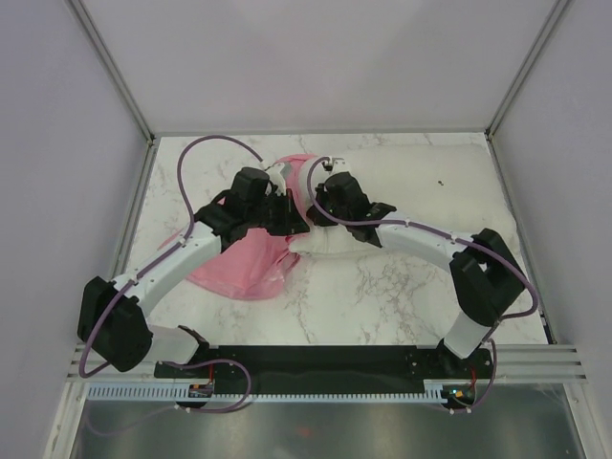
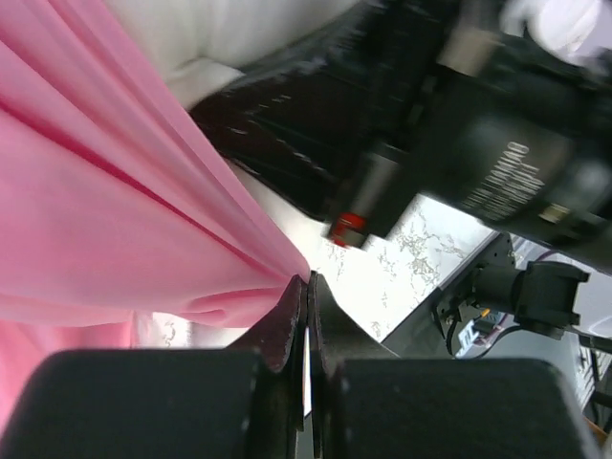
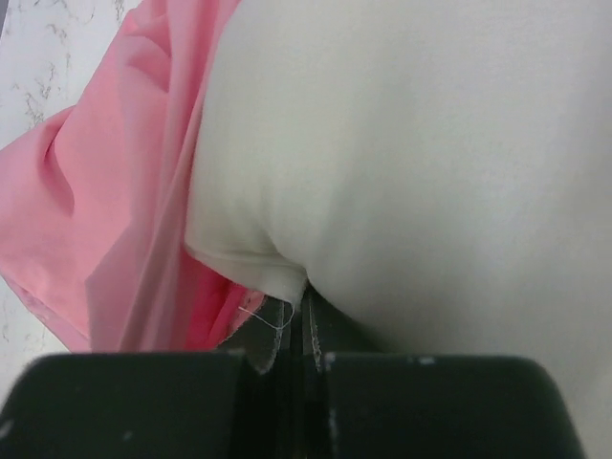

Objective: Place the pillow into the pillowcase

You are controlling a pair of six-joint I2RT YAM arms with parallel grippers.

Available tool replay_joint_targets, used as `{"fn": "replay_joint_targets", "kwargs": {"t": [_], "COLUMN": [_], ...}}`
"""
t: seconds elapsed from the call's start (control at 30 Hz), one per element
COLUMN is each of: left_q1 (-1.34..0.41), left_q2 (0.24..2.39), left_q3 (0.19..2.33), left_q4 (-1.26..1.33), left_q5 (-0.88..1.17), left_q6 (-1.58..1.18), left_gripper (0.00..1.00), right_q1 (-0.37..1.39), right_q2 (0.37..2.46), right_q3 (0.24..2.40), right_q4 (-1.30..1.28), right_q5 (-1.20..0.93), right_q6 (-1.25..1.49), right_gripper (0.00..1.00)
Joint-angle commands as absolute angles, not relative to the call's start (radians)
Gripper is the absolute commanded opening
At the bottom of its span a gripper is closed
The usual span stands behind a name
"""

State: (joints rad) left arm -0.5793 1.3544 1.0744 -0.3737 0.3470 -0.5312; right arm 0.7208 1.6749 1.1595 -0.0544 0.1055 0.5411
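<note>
Logged pale enclosure walls (image 1: 57,143) around a marble table (image 1: 402,287). Saw both arms reaching inward from a black mounting plate (image 1: 325,363) at the near edge, with wrists meeting close together over mid-table.

Found the pillowcase (image 1: 239,268) bunched in a pink heap left of centre on the table, partly covered by the left arm (image 1: 182,253). Found the pillow (image 1: 320,244) just right of it and touching it. From above, saw most of it spread white across the right side of the table, with the rest blocked by the arms. In the right wrist view, saw the pillow (image 3: 430,143) filling most of the frame, with pink folds (image 3: 115,220) lying against its left side. Could not tell whether any of it sat inside the case.

Saw the left gripper (image 2: 308,282) pinched tight on a fold of the pillowcase (image 2: 105,210), with no gap between the jaws. Saw the right arm's black wrist (image 2: 430,124) crossing that view just beyond the fabric. Saw the right gripper (image 3: 296,311) clamped closed on a corner seam of the pillow.

Noted purple cables (image 1: 206,158) looping over both arms, a loose thread (image 3: 263,316) at the pinched corner, and a dark speck (image 1: 440,182) on the pillow.
</note>
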Motion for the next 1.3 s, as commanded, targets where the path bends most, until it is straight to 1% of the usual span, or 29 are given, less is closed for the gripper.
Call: {"fn": "replay_joint_targets", "kwargs": {"t": [0.0,0.07,0.13,0.17,0.23,0.27,0.37,0.43,0.47,0.53,0.57,0.67,0.7,0.83,0.97,1.07,1.13,1.27], "left_q1": [-0.617,-0.601,-0.568,-0.563,-0.561,-0.561,-0.561,-0.566,-0.571,-0.6,-0.606,-0.629,-0.638,-0.653,-0.67,-0.725,-0.762,-0.769], "left_q2": [1.283,1.273,1.273,1.279,1.314,1.328,1.384,1.425,1.44,1.459,1.476,1.486,1.483,1.419,1.374,1.382,1.414,1.511], "left_q3": [1.115,1.118,1.121,1.135,1.169,1.18,1.201,1.212,1.218,1.227,1.23,1.233,1.232,1.187,1.172,1.19,1.206,1.23], "left_q4": [-0.394,-0.396,-0.428,-0.452,-0.544,-0.572,-0.612,-0.614,-0.615,-0.614,-0.611,-0.591,-0.585,-0.542,-0.514,-0.512,-0.511,-0.514], "left_q5": [0.581,0.571,0.511,0.397,0.24,0.098,-0.07,-0.092,-0.122,-0.162,-0.181,-0.21,-0.216,-0.267,-0.275,-0.328,-0.365,-0.413], "left_q6": [-0.6,-0.595,-0.58,-0.546,-0.494,-0.483,-0.456,-0.449,-0.449,-0.456,-0.46,-0.474,-0.479,-0.512,-0.517,-0.532,-0.54,-0.537], "left_gripper": [0.02,0.02,0.02,0.02,0.02,0.02,0.02,0.02,0.06,0.15,0.31,0.51,0.54,0.67,0.7,0.74,0.83,0.83], "right_q1": [0.651,0.638,0.63,0.632,0.63,0.63,0.632,0.63,0.63,0.63,0.629,0.63,0.63,0.63,0.63,0.63,0.63,0.63], "right_q2": [1.759,1.75,1.694,1.671,1.608,1.588,1.522,1.487,1.473,1.467,1.468,1.479,1.48,1.494,1.505,1.514,1.514,1.509], "right_q3": [1.189,1.136,1.091,1.063,1.049,1.049,1.046,1.045,1.046,1.052,1.057,1.065,1.068,1.074,1.089,1.107,1.114,1.121], "right_q4": [0.103,0.118,0.153,0.15,0.114,0.1,0.045,0.025,0.012,0.006,0.002,0.002,0.002,0.002,-0.023,-0.032,-0.034,-0.034], "right_q5": [0.158,0.134,0.114,0.118,0.13,0.129,0.109,0.106,0.107,0.104,0.101,0.092,0.087,0.083,0.086,0.083,0.081,0.072], "right_q6": [0.591,0.595,0.591,0.574,0.552,0.532,0.508,0.5,0.497,0.486,0.485,0.485,0.486,0.485,0.482,0.477,0.479,0.482], "right_gripper": [0.0,0.0,0.0,0.0,0.0,0.0,0.0,0.0,0.0,0.0,0.0,0.0,0.0,0.0,0.0,0.0,0.0,0.0]}}
